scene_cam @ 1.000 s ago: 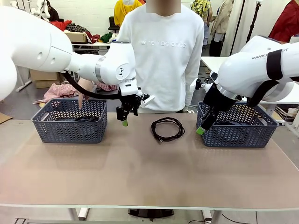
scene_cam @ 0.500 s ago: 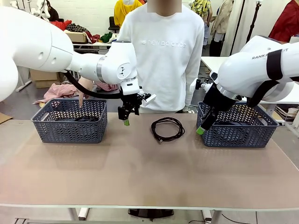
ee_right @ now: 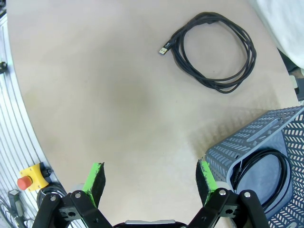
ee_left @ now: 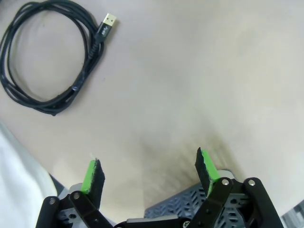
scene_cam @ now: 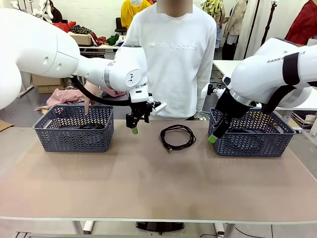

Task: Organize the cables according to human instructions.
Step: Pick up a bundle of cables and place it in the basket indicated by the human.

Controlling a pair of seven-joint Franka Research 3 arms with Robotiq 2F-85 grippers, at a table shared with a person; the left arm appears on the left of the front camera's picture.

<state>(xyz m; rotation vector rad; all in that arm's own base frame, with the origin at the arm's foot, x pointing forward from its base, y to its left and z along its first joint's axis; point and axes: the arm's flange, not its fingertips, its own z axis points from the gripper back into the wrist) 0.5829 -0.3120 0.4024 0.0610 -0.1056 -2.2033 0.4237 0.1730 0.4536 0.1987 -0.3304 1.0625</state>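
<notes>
One coiled black cable lies on the table in front of the person, between the two baskets; its gold-tipped plug shows in the wrist views. My left gripper hangs open above the table, left of that coil and right of the left basket, with nothing between its green pads. My right gripper is open and empty at the right basket's near-left corner. Another coiled cable lies inside the right basket. A dark coil shows in the left basket.
The person stands at the far edge, and one hand points a finger down into the left basket. The near half of the table is bare. A yellow emergency-stop box sits beyond the table edge in the right wrist view.
My left gripper has shifted slightly to the right, toward the coiled cable. The right arm, the cable and the person's pointing hand have stayed put.
</notes>
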